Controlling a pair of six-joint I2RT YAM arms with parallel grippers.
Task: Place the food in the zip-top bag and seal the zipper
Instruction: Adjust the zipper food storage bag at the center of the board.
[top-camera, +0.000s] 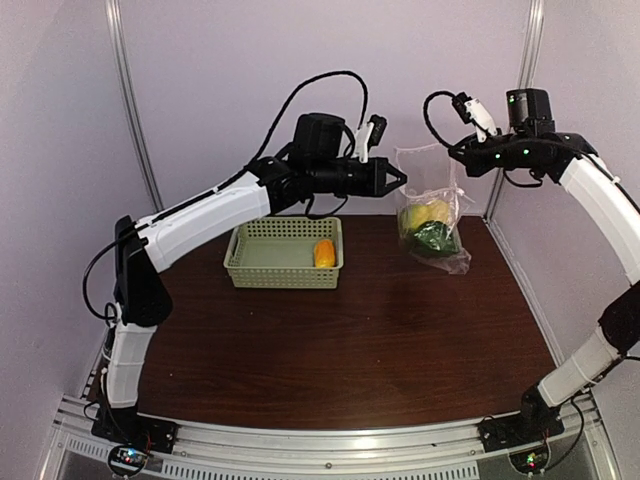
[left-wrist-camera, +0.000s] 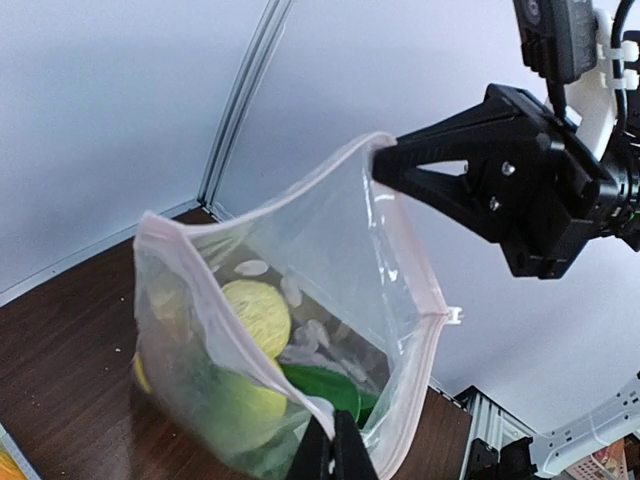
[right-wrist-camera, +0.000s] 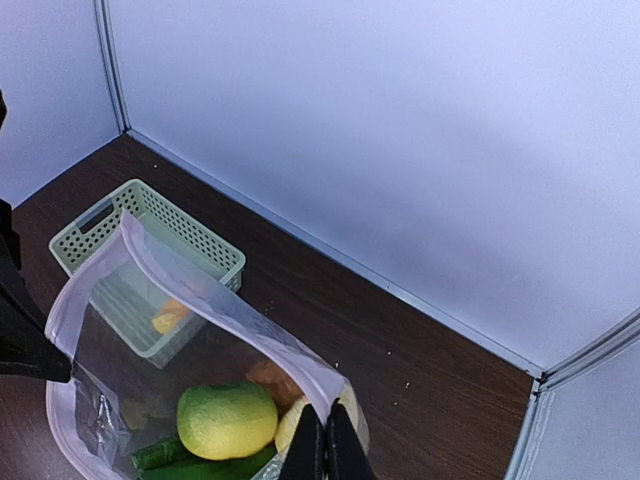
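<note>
The zip-top bag (top-camera: 428, 185) hangs open between both grippers above the table's back right. Inside lie yellow round pieces (top-camera: 422, 214) and a dark green piece (top-camera: 436, 238). My left gripper (top-camera: 397, 180) is shut on the bag's left mouth edge, and its fingers (left-wrist-camera: 345, 458) pinch the near rim. My right gripper (top-camera: 455, 152) is shut on the right mouth corner, and its fingers (right-wrist-camera: 335, 452) pinch the pale strip. The zipper (left-wrist-camera: 428, 275) is apart, and its white slider tab (left-wrist-camera: 455, 316) sits at one end. One orange-yellow piece (top-camera: 324, 253) lies in the basket.
The pale green slatted basket (top-camera: 262, 268) stands at the back centre-left, and it also shows in the right wrist view (right-wrist-camera: 190, 238). The booth's back wall and corner posts stand close behind the bag. Bare brown table (top-camera: 380, 340) lies in front.
</note>
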